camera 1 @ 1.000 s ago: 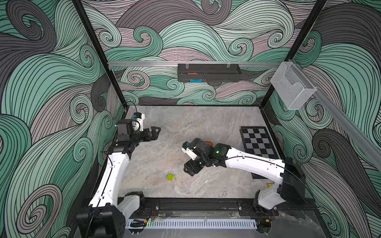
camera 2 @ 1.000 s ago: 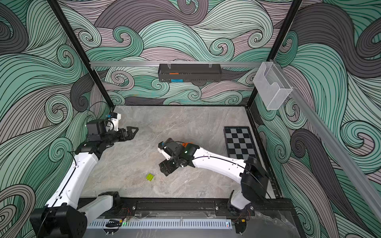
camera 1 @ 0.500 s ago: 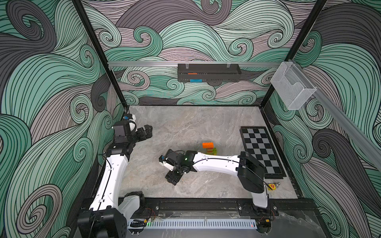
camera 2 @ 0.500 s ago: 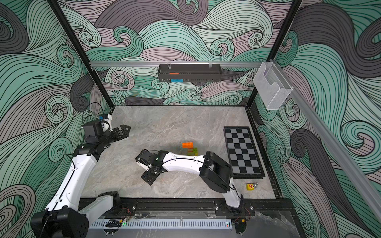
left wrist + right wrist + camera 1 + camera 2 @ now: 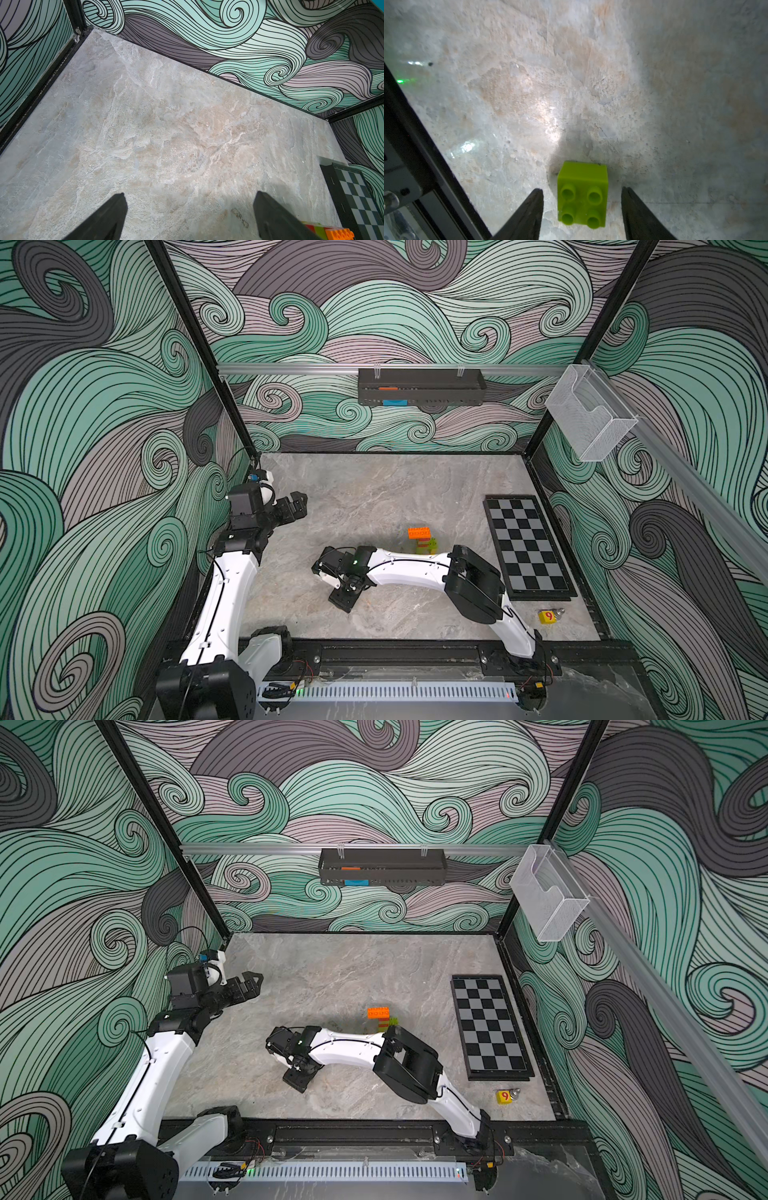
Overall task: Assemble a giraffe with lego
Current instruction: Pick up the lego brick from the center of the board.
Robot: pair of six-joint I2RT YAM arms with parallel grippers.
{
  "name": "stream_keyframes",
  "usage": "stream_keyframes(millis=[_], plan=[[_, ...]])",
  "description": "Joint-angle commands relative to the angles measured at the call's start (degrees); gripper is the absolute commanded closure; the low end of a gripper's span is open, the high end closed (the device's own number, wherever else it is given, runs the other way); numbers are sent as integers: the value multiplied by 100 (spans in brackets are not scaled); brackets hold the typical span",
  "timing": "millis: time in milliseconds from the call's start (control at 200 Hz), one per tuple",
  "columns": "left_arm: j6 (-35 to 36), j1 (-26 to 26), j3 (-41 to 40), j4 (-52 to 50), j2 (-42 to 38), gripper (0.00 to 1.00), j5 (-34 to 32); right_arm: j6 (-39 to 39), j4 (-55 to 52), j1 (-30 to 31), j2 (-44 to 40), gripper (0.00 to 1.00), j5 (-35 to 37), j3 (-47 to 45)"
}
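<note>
A partly built giraffe (image 5: 420, 540) stands mid-table: orange brick on top, red and lime bricks below, its base hidden behind my right arm in both top views (image 5: 380, 1018). A corner of it shows in the left wrist view (image 5: 332, 233). One loose lime lego brick (image 5: 583, 194), studs up, lies on the table between the fingers of my right gripper (image 5: 582, 192), with a gap on each side; the gripper is open. In the top views this gripper (image 5: 343, 598) points down and hides the brick. My left gripper (image 5: 297, 506) hangs open and empty near the left wall.
A folded chessboard (image 5: 525, 547) lies along the right side. A yellow cube with a red 9 (image 5: 546, 616) sits near the front right, a small metal thing beside it. A black shelf (image 5: 419, 386) and a clear bin (image 5: 586, 418) hang on the walls.
My right gripper has swung left and forward from mid-table down over the lime brick, uncovering the giraffe, and its jaws have narrowed. The left arm has drawn back a little toward the left wall.
</note>
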Motion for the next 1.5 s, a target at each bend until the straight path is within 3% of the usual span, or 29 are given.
stream_keyframes(millis=[0,525,1056,1191,1321,1496], plan=[[-15,-38,25,99,-44,1,57,-76,-216,18,90,40,101,188],[-6,-83,42,87,-49,1,119,-131,-605,19,330,60,323,624],[16,-113,33,105,-50,1,31,-83,-673,22,385,56,443,588],[-2,-134,-52,169,-75,1,91,-63,-678,21,446,61,400,624],[8,-136,18,133,-58,1,-51,-77,-694,20,378,73,427,617],[11,-135,20,113,-59,1,26,-116,-840,-10,169,78,550,641]])
